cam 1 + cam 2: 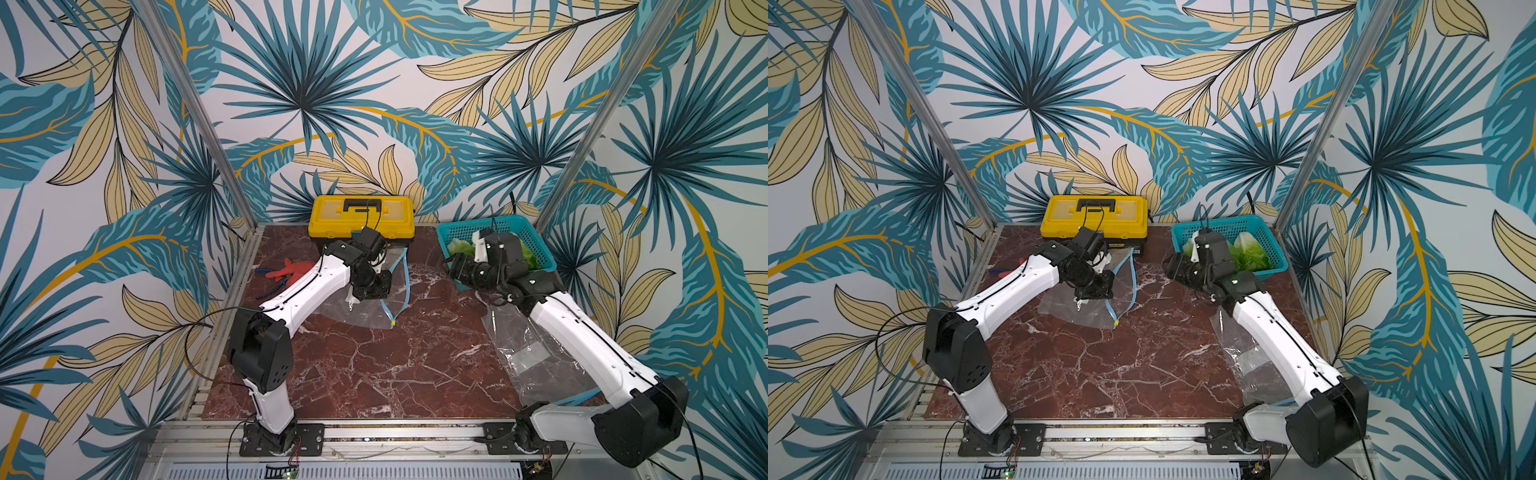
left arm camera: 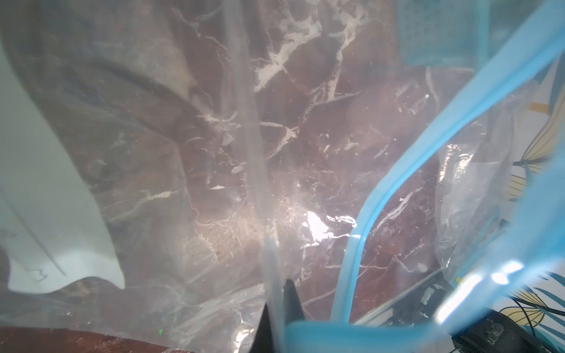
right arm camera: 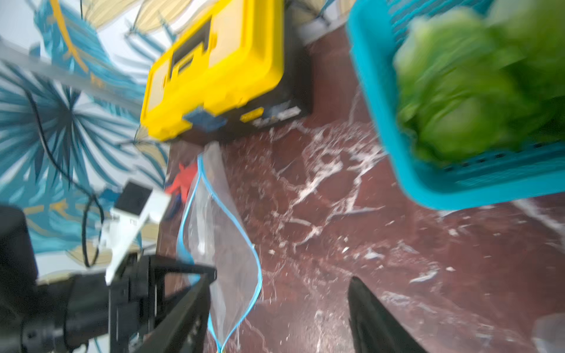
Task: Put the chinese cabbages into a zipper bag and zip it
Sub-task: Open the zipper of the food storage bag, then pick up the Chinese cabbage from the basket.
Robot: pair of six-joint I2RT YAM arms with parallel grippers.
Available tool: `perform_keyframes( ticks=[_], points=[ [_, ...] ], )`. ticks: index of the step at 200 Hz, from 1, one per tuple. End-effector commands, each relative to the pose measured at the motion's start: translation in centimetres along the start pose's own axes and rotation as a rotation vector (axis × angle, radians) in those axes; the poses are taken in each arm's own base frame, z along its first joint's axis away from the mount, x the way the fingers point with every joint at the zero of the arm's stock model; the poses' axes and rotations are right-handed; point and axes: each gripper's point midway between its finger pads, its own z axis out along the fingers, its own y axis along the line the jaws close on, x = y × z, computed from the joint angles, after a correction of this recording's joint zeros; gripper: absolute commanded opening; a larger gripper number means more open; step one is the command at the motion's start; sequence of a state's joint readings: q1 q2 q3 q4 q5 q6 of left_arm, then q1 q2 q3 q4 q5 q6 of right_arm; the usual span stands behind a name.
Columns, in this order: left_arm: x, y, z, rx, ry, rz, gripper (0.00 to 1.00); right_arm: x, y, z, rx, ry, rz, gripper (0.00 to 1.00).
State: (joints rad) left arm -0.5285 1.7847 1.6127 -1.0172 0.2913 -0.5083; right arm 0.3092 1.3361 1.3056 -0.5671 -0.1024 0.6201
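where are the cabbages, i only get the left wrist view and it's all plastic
Observer: The chinese cabbages I can see are in the teal basket at the table's back right.
Operator: right gripper got one
Observer: No, the right gripper is open and empty, just outside the basket.
Operator: which bag am i pinching
Observer: The left gripper is shut on the zipper bag in front of the yellow toolbox; a second bag lies under the right arm.
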Motion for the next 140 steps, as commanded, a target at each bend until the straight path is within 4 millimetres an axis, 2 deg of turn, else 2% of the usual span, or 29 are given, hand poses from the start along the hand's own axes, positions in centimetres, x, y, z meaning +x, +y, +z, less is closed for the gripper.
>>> perform_keyframes(
  ticks=[1, 11, 23, 42, 77, 95, 117, 140],
  points=[
    [-1.2, -1.7, -1.5, 0.061, -0.027, 0.031, 0.00, -1.0, -7.4, 0.2, 0.391, 0.089, -0.144, 0.75],
    [-1.2, -2.1, -1.2, 0.083, -0.010, 0.026, 0.00, -3.0, -9.8, 0.7, 0.557, 0.070, -0.198, 0.77],
    [-1.1, -2.4, -1.1, 0.102, 0.003, 0.020, 0.00, -5.1, -11.0, 1.7, 0.647, 0.047, -0.224, 0.83],
    [-1.0, -2.7, -1.3, 0.113, 0.003, 0.020, 0.00, -6.8, -10.9, 4.7, 0.643, 0.049, -0.240, 0.96],
    [-1.2, -3.1, -1.0, 0.136, 0.018, 0.014, 0.00, -8.7, -11.1, 10.8, 0.597, 0.069, -0.232, 0.96],
    [-1.2, -3.3, -1.0, 0.145, 0.022, 0.012, 0.00, -8.5, -11.9, 13.8, 0.592, 0.119, -0.231, 0.93],
    [-1.2, -3.2, -1.0, 0.141, 0.020, 0.011, 0.00, -6.3, -13.4, 17.1, 0.564, 0.212, -0.198, 0.89],
    [-1.2, -3.1, -0.9, 0.137, 0.022, 0.011, 0.00, -4.0, -15.2, 18.7, 0.583, 0.288, -0.166, 0.88]
  ],
)
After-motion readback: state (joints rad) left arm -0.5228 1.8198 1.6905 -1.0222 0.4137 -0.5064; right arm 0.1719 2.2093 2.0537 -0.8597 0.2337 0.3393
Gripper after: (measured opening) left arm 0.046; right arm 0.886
